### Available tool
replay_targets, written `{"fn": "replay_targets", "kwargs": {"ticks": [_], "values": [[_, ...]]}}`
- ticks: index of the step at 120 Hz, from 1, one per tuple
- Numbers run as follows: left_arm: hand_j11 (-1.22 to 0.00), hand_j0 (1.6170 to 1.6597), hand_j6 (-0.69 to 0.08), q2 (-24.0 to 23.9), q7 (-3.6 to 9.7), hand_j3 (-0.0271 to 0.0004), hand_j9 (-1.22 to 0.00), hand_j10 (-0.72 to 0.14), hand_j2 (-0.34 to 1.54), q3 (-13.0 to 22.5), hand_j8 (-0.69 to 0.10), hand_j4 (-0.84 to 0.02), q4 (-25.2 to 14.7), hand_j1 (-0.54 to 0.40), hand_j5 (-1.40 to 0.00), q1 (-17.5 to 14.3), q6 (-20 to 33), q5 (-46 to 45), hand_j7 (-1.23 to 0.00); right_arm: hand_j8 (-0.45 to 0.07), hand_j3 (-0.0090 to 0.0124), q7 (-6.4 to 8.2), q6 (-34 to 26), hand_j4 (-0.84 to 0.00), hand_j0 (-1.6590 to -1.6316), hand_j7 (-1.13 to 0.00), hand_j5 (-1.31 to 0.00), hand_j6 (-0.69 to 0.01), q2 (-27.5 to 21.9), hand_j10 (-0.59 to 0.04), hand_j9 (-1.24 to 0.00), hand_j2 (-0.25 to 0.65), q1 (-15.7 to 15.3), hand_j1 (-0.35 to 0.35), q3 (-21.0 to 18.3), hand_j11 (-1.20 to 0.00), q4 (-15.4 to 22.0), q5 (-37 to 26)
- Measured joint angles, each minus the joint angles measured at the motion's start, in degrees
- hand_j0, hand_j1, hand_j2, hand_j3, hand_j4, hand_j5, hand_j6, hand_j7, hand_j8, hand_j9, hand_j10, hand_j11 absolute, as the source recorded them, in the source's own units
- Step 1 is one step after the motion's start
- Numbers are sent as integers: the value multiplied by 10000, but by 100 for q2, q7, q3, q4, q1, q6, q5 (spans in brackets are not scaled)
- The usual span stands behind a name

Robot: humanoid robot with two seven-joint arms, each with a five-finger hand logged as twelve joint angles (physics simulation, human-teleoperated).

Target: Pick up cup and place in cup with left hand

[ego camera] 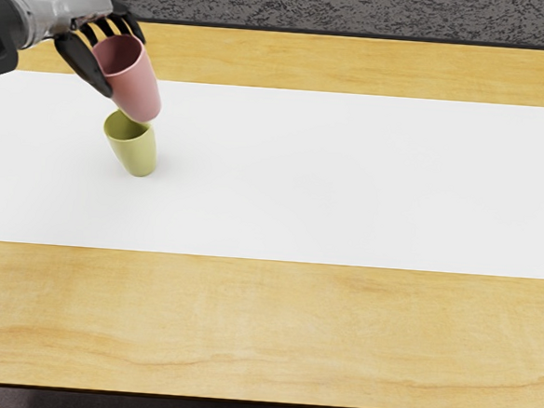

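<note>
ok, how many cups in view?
2. Pink tapered cup: in the black-and-silver left hand, above the other. Yellow-green tapered cup: standing on the white strip, at left. Anything deep inside either is hidden.

- Computer-rendered tabletop setting; the kind of room cannot be told;
- light wooden table [263, 325] with visible grain;
- smooth white strip [349, 177] running across it from side to side;
- dark grey, mottled surface [314, 6] beyond its far edge.

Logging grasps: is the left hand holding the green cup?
No, the left hand grips the pink cup, and the green cup stands on the table.
</note>
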Motion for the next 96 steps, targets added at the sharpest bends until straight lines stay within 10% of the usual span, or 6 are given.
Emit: {"fn": "replay_targets", "kwargs": {"ticks": [96], "values": [[-6903,16539,-2248,220,-42,0,-6897,-4953,1378,-7,-3004,-3378,61,-1572,-7226,344,76,393,-7147,-146,0,0,0,-147,-16581,-195,-195,-145,0,-147,-195,-32,-1,-3309,0,-195,0,2]]}}
